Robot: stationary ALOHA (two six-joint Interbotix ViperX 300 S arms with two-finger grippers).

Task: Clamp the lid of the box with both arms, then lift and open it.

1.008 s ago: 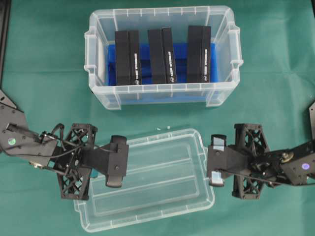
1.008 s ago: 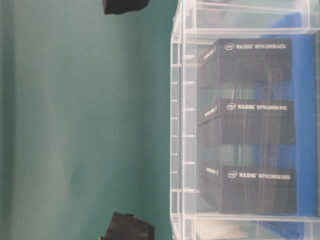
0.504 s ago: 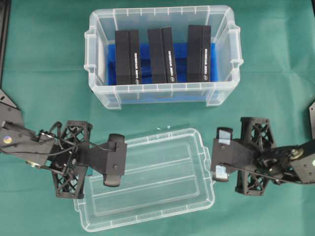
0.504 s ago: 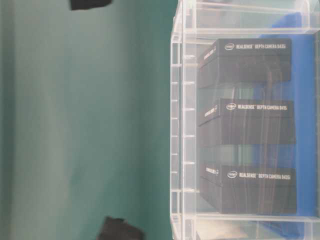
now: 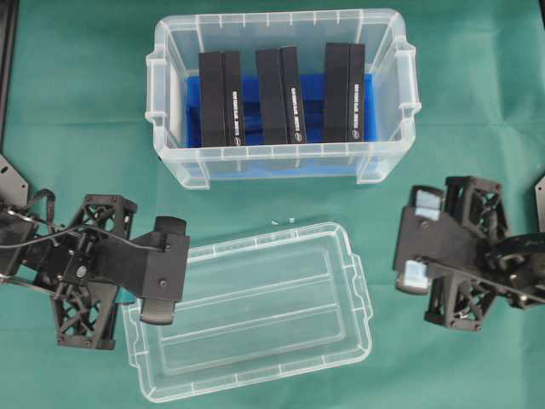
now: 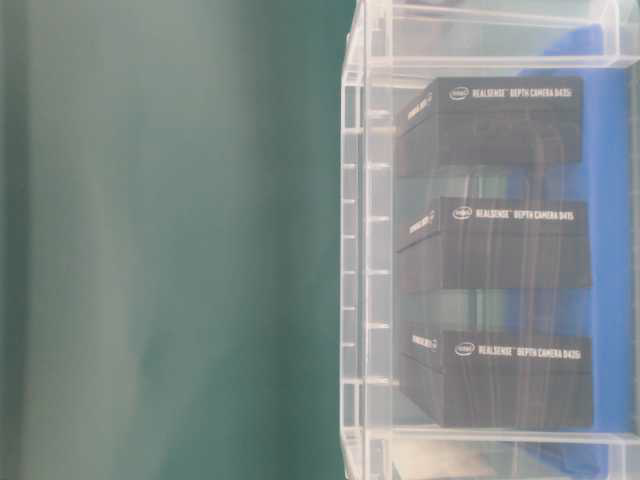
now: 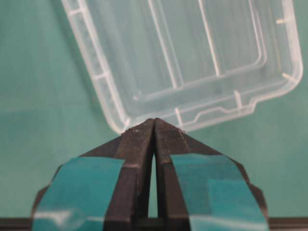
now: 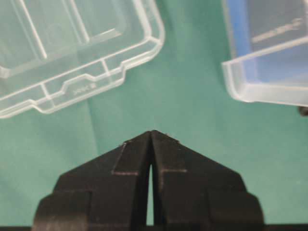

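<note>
Change: both arms have drawn outward from the lid [image 5: 251, 311] since half a second ago; the dark pincer shapes have gone from the table-level view.
Lid: lies flat on the green table [image 5: 77, 102], on the near side of the box [image 5: 277, 94], apart from it, unmoved.
Box: open-topped, holding three black RealSense camera cartons [image 6: 490, 250] upright on its blue floor.
Left pincer [image 7: 154, 126]: tips over the lid's left end in view; height and contact unclear; jaws closed together, gripping nothing.
Right pincer [image 8: 151, 137]: off the lid's right end, clear of it, above bare table; jaws closed, empty.
</note>
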